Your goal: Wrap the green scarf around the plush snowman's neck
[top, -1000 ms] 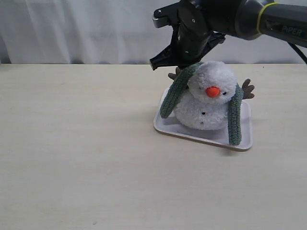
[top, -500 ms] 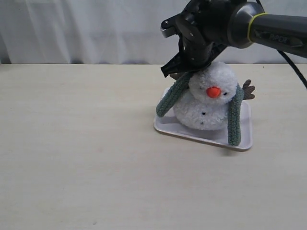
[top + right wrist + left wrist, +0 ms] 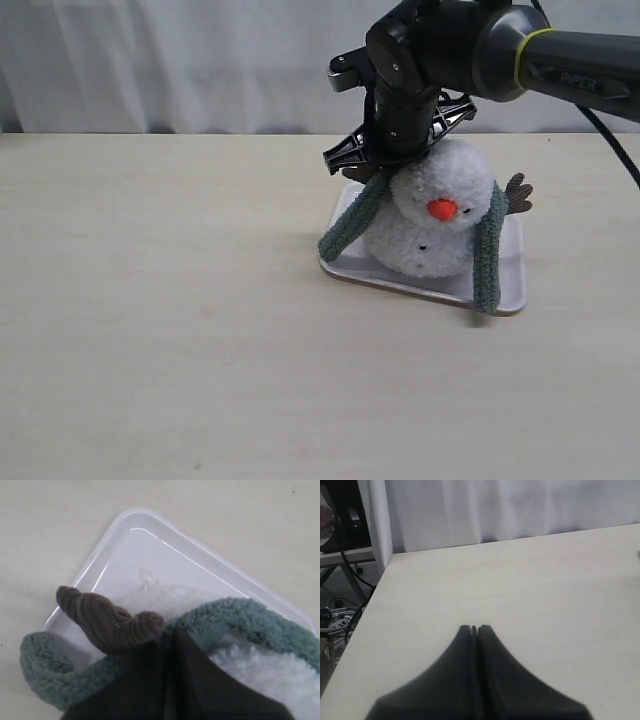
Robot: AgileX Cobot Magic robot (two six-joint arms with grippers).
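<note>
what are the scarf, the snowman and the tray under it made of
The green scarf looks like fuzzy, matte fabric, knitted or fleece, judging by its nubbly pile. The plush snowman is fluffy white pile, probably synthetic; its twig arm looks like ribbed brown cloth. The tray seems smooth white plastic, glossy, with glints along its rim.

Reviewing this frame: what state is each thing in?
plush snowman: sitting on the tray.
green scarf: draped behind the head, one end hanging down each side, not crossed in front.
tray: flat on the table.
right gripper: shut, apparently pinching the scarf.
left gripper: shut, empty.
</note>
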